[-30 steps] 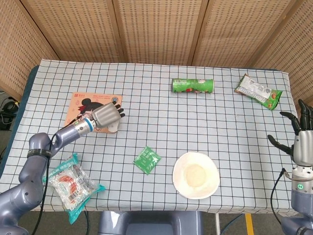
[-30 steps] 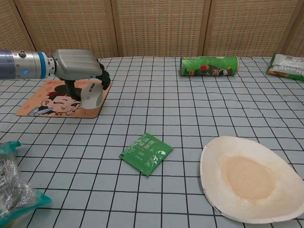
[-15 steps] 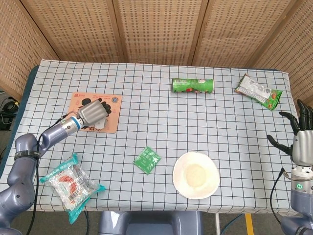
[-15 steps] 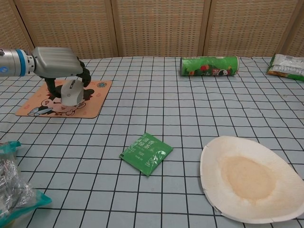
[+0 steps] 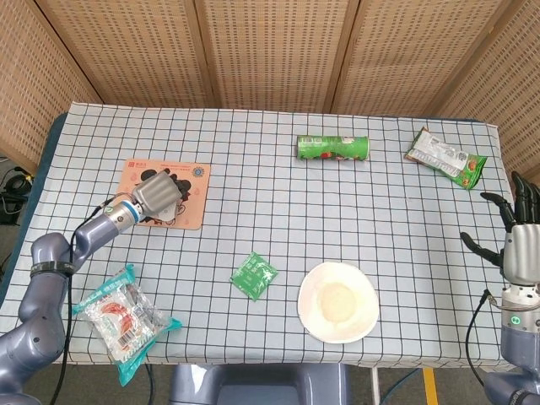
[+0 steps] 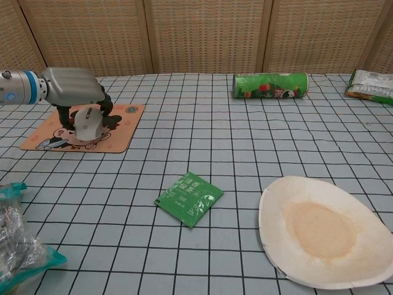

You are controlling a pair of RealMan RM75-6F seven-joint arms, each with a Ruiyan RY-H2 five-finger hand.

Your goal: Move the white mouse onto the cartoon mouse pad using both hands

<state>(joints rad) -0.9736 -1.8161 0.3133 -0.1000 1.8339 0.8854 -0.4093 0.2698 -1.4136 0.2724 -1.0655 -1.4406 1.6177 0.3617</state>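
Left hand (image 6: 72, 88): reaching over the cartoon mouse pad, fingers curling down around the white mouse and grasping it from above.
White mouse (image 6: 88, 125): sitting on the cartoon mouse pad, roughly at its middle, under the left hand; mostly hidden in the head view.
Cartoon mouse pad (image 5: 191, 190): lying flat near the table's left edge, toward the far side; orange border with a cartoon figure printed on it.
Right hand (image 5: 516, 236): hanging beyond the table's right edge, near the front corner, fingers spreading apart and holding nothing; showing in the head view only.
Table (image 5: 253, 186): carrying a white cloth with a dark grid.
Green chip can (image 5: 332, 148): lying on its side near the far edge, right of centre.
Green-and-white snack bag (image 5: 445, 157): lying at the far right corner.
Small green packet (image 6: 189, 198): lying flat near the front edge, left of the paper plate and apart from it.
Paper plate (image 6: 319, 230): sitting near the front edge, right of centre.
Clear snack bag with teal trim (image 5: 121, 319): lying at the front left corner.
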